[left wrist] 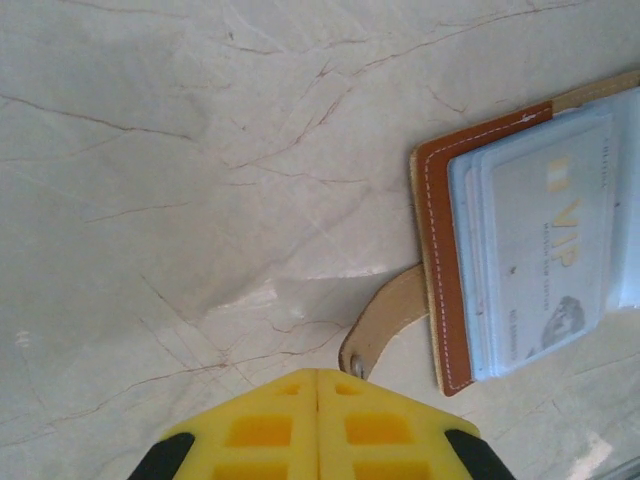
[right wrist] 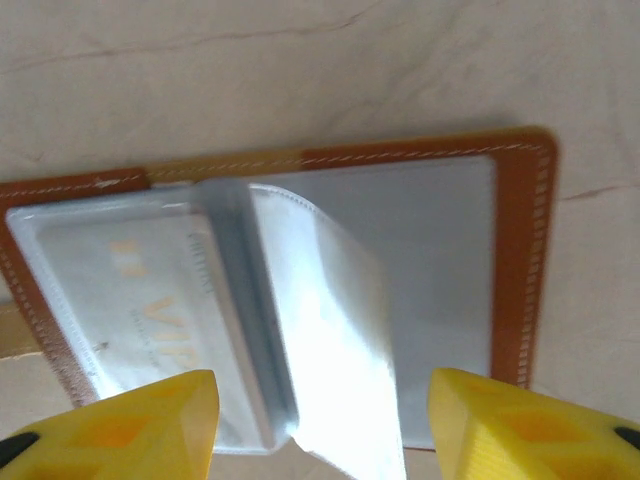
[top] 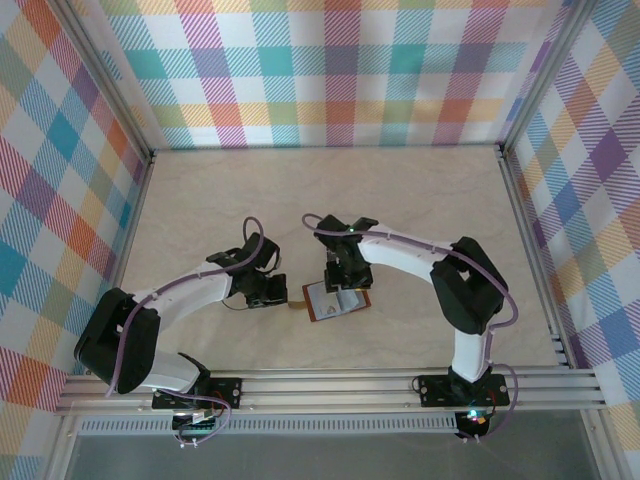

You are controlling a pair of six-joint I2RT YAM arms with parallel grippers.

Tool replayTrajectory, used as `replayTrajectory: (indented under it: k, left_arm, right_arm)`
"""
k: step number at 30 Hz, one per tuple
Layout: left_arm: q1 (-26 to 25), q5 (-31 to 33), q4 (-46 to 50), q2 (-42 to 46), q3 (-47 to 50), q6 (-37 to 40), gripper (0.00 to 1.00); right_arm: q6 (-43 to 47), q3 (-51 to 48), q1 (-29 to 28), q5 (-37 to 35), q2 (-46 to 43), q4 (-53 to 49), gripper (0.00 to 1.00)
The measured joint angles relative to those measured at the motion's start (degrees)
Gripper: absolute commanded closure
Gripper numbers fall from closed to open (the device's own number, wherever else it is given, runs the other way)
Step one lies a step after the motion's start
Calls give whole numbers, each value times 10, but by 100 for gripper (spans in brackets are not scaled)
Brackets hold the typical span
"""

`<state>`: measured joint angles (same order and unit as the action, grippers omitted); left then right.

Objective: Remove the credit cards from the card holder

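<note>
Marble-look beige table [top: 420,200]; plaid walls [top: 330,70]; card holder [top: 335,300] open flat.

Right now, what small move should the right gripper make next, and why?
Probably lower the right gripper and close on the raised clear flap. Its jaws are open on either side of that flap, the holder lies open, and the VIP card sits in its pocket.
</note>
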<state>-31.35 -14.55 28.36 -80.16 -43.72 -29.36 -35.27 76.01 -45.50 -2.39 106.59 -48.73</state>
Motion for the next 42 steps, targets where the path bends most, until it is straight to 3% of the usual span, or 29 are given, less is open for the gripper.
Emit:
replayTrajectory:
  k: [9, 29, 42]
  left_arm:
    - [-15, -10, 0, -20, -40, -7, 92]
    - [-89, -11, -15, -92, -87, -28, 92]
    - [-91, -24, -30, -144, -131, -27, 94]
  right_arm:
    - [14, -60, 47, 40, -4, 32, 45]
    - [5, -112, 48, 123, -46, 86, 58]
    - [2, -89, 48, 63, -80, 36, 59]
